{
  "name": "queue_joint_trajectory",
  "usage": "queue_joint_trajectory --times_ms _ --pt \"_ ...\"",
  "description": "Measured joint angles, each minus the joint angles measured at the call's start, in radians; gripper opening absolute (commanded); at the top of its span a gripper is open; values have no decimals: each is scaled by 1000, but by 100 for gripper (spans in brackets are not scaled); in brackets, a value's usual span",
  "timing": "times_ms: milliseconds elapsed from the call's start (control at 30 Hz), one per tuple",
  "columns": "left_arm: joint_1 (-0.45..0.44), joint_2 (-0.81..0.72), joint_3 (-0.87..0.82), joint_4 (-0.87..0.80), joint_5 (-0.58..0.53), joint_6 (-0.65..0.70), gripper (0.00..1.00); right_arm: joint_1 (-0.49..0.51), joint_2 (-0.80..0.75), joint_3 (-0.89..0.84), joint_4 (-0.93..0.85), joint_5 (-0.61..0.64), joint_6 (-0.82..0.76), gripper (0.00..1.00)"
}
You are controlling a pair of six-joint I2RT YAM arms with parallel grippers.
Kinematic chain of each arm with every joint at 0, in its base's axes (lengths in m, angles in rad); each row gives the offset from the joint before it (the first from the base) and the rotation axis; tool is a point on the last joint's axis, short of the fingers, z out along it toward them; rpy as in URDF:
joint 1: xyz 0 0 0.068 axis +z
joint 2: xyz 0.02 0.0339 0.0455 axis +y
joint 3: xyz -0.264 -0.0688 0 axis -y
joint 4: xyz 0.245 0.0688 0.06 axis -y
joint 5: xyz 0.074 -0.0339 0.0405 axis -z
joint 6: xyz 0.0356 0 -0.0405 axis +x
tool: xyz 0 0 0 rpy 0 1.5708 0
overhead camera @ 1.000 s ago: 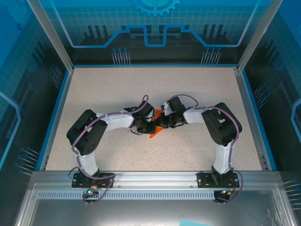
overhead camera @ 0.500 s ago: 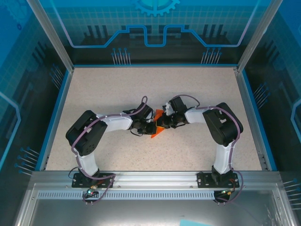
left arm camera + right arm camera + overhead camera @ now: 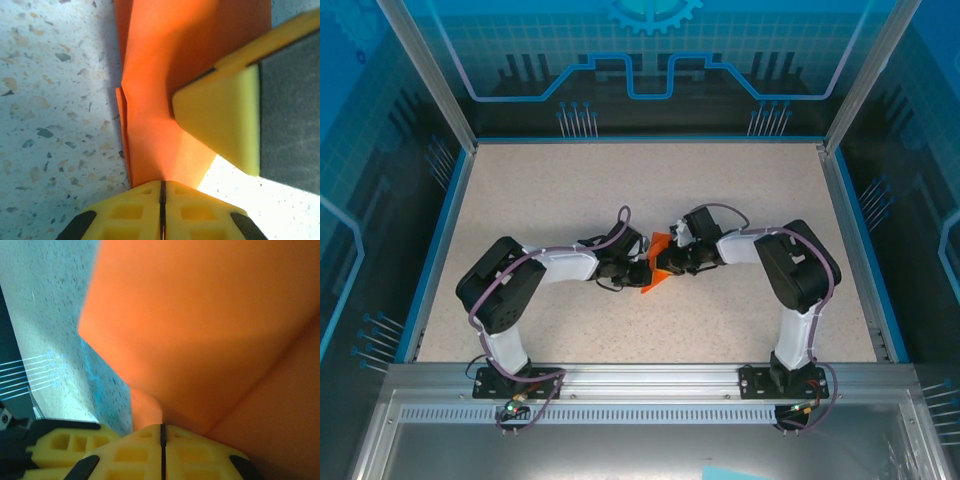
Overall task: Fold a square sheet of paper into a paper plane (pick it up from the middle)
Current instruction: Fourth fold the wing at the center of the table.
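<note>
between your two grippers | plane (image 3: 650, 284) sits, caught from both sides | left gripper (image 3: 161, 192) pressed together, pinching one edge | right gripper (image 3: 161, 432) pinching it too, just opposite the left

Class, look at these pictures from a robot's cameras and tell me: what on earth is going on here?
Two robot arms meet at the middle of a speckled table over an orange paper plane, already folded and creased. The left hand is shut, pinching one edge of the paper. The right hand is shut on it from the opposite side. The two hands sit very close together, so they appear to be working a fold between them.
</note>
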State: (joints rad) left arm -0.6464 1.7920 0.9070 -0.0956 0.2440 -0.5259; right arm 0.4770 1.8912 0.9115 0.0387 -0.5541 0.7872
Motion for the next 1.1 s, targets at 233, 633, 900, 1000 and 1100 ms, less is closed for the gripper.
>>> queue_joint_trajectory --times_ms 233,633,900,1000,1100 --pt "0 0 0 -1 1 0 9 23 -35 -60 30 -11 71 9" --pt "0 -2 0 -2 1 0 9 39 -36 -34 -2 -4 108 8" --pt "0 -3 -6 5 1 1 9 16 -36 18 4 -4 124 8" --pt "0 -3 -6 8 1 2 9 14 -33 56 35 -4 134 8" --pt "0 -4 -6 8 1 2 8 14 -10 82 58 -5 138 8"
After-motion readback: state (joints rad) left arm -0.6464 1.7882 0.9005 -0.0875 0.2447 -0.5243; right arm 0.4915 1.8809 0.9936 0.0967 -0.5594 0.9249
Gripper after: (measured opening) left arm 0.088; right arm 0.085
